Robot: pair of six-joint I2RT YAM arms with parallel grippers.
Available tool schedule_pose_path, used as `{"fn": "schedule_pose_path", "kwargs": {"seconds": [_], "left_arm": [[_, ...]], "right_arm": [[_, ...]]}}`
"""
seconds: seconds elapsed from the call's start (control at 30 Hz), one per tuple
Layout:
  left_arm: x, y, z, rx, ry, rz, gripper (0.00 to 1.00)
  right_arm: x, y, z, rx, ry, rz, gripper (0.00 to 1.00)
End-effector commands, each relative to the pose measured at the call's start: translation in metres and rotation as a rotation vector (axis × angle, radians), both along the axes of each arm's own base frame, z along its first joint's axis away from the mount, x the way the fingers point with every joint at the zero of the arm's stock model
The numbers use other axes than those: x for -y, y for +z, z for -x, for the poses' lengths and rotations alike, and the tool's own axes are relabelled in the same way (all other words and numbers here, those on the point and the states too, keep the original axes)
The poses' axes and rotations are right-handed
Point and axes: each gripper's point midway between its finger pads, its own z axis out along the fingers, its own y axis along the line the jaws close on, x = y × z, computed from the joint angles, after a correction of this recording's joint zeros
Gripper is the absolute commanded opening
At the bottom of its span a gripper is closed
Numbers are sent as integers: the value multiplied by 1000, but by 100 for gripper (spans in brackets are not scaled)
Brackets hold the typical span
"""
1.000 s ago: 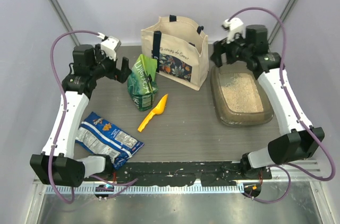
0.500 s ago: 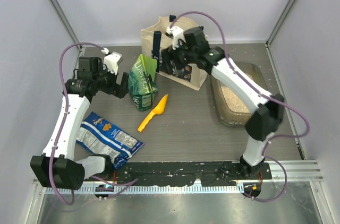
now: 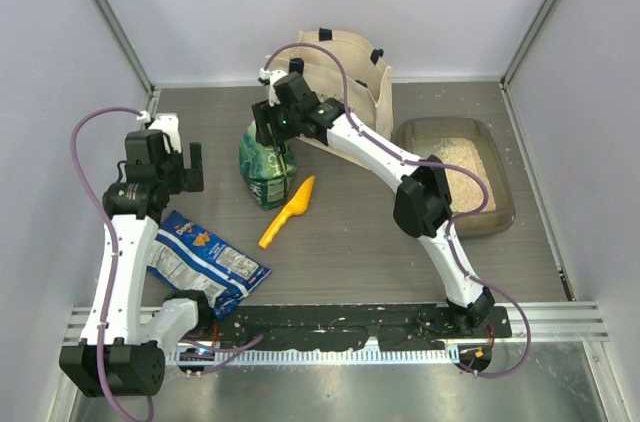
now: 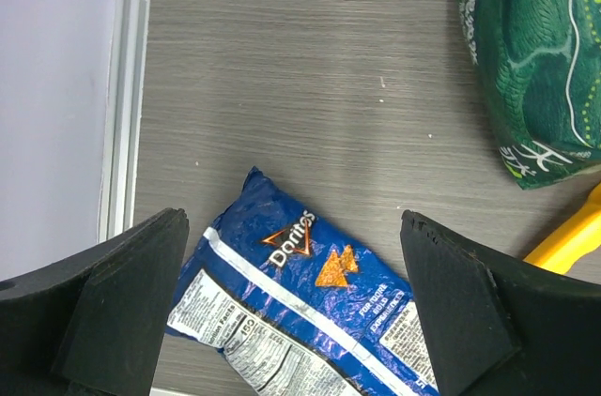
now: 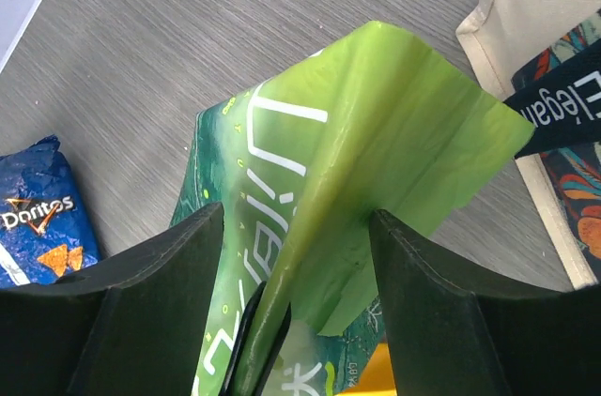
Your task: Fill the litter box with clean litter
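The litter box (image 3: 505, 204) sits at the right of the table, with pale clean litter (image 3: 470, 164) inside it. My right gripper (image 3: 270, 128) has reached far left to the green-and-white pouch (image 3: 267, 170). In the right wrist view my right gripper (image 5: 296, 218) is open, and its fingers straddle the upright top flap of the pouch (image 5: 376, 124). My left gripper (image 3: 186, 166) is open at the left side. In the left wrist view my left gripper (image 4: 293, 227) hangs above the blue snack bag (image 4: 310, 293) and holds nothing.
A cream tote bag (image 3: 345, 67) stands at the back, just behind the pouch. A yellow scoop (image 3: 288, 212) lies in front of the pouch. The blue snack bag (image 3: 205, 260) lies near the left front. The right arm's links pass over the litter box's left side.
The right arm swung from above the litter box to the pouch at the left, and its jaws narrowed around the pouch top. The left gripper drew back from the pouch toward the left edge.
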Motion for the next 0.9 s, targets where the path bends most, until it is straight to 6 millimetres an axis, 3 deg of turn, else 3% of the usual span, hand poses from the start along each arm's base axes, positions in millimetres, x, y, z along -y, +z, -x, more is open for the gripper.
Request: {"fn": "schedule_pose_path", "kwargs": {"seconds": [0.0, 0.13, 0.17, 0.27, 0.3, 0.47, 0.57, 0.7, 0.87], "left_arm": [[-11, 6, 2, 46, 86, 35, 100], [-7, 5, 3, 47, 77, 64, 100], [-5, 4, 3, 46, 72, 72, 100], [-3, 3, 4, 43, 65, 87, 100], [-3, 2, 3, 42, 64, 91, 100], [9, -8, 1, 16, 20, 140, 100], [21, -13, -1, 1, -18, 201, 100], [36, -13, -5, -4, -62, 270, 100], [44, -16, -6, -22, -83, 310, 100]], "right_arm": [[-9, 22, -6, 50, -33, -44, 68], [-20, 19, -15, 92, -2, -49, 66], [-25, 10, -15, 92, 19, -37, 57], [-38, 9, -6, 137, 173, -32, 27], [-38, 10, -5, 150, 196, -25, 25], [-35, 27, 13, 244, 426, -6, 20], [-28, 48, 25, 308, 575, -31, 16], [-7, 63, 38, 336, 699, -25, 13], [18, 70, 33, 373, 746, 15, 12]]}}
